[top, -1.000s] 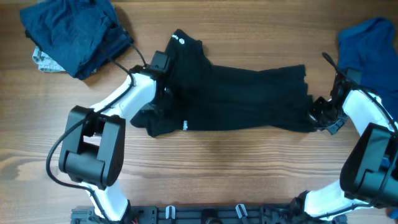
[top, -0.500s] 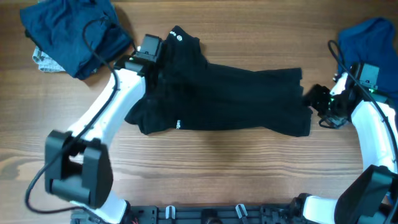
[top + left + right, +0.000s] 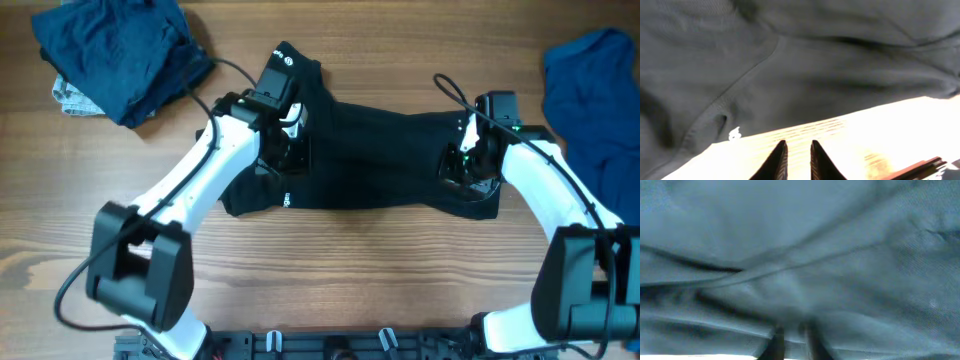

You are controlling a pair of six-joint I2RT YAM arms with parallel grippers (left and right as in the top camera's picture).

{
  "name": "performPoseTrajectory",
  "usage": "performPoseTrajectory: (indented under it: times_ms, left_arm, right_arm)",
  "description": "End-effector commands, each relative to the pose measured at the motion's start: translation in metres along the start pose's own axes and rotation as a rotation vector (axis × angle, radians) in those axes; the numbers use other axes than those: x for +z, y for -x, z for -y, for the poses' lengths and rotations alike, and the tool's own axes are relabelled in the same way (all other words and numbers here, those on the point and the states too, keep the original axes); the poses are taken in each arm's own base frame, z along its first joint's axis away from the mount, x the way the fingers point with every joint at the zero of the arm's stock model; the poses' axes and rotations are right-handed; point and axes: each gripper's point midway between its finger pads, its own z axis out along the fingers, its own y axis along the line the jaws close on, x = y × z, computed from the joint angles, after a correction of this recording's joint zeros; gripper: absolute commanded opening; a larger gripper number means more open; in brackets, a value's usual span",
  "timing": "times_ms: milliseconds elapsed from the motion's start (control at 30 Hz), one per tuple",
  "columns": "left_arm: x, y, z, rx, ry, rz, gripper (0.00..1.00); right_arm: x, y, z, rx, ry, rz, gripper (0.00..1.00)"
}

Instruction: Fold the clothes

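- The plain black limp shirt-like garment [image 3: 390, 160] lay spread lengthwise on the pale wood desk [image 3: 350, 280], one end under each pair of jaws. This looked like a stretch to flatten it before any fold.
- The left jaws were drawn nearly together with nothing between the fingertips [image 3: 780, 157]. They hung over the garment, near its hem and its tiny white label [image 3: 734, 133]. They had probably come off the cloth or missed its edge.
- The right jaws were clenched, with the fingertips [image 3: 776, 342] low against rumpled fabric that filled the view ahead. A crease ran toward them, but I could not tell whether cloth was pinched.
- Well beyond the left jaws, a crumpled dark blue heap [image 3: 120, 55] sat in the desk's far corner. A royal blue garment [image 3: 590, 90] lay outward of the right jaws. Both were apart from the black one, seemingly waiting their turn.
- No fold was made yet, so the task seemed to be early.
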Motion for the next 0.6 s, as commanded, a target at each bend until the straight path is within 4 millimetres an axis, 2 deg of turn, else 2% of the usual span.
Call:
performPoseTrajectory:
  times_ms: [0,67,233,400,567]
  left_arm:
    - [0.019,-0.003,-0.003,-0.109,0.006,-0.058,0.10]
    - [0.025,-0.005,-0.006,-0.132,0.014,-0.078,0.06]
    - [0.034,-0.010,-0.010,-0.142,0.031,-0.111,0.07]
    - [0.057,-0.004,-0.018,-0.154,0.042,-0.129,0.07]
    - [0.068,0.001,-0.022,-0.155,0.047,-0.123,0.09]
  right_arm:
    - [0.007,-0.005,0.015,0.127,-0.082,-0.026,0.04]
    - [0.006,-0.011,0.017,0.149,-0.090,-0.048,0.04]
    - [0.005,-0.024,0.018,0.178,-0.099,-0.102,0.04]
    - [0.006,-0.024,0.017,0.194,-0.094,-0.105,0.05]
    - [0.008,-0.008,0.012,0.206,-0.065,-0.043,0.04]
